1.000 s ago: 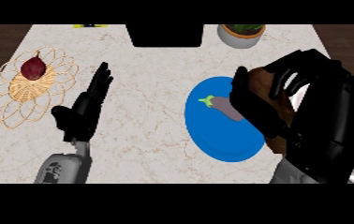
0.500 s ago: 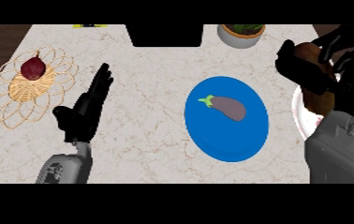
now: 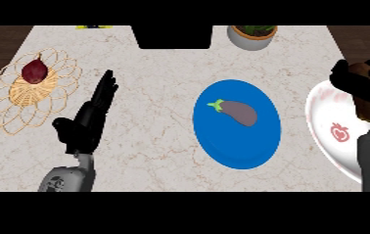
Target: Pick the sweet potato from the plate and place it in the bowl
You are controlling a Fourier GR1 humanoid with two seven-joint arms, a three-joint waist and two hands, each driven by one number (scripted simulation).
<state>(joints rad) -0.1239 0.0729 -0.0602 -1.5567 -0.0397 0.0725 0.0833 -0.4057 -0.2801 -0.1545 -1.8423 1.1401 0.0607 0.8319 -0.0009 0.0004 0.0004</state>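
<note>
On the blue plate [image 3: 239, 152] in the middle of the counter lies a purple eggplant [image 3: 239, 112] with a green stem. At the right edge stands a white bowl [image 3: 327, 111] with a red mark inside. My right hand [image 3: 353, 83] is over the bowl's far rim, mostly cut off by the view's edge. Its fingers curl round a brown sweet potato [image 3: 359, 67], of which only small bits show. My left hand [image 3: 85, 120] rests open on the left, fingers straight and pointing away.
A wicker mat [image 3: 22, 111] at the far left holds a dark red onion [image 3: 34, 71]. A potted plant [image 3: 253, 35] and a black box [image 3: 172, 36] stand at the counter's back edge.
My right hand has moved from over the blue plate to the right, over the bowl's far rim, carrying the brown sweet potato. The left hand has not moved.
</note>
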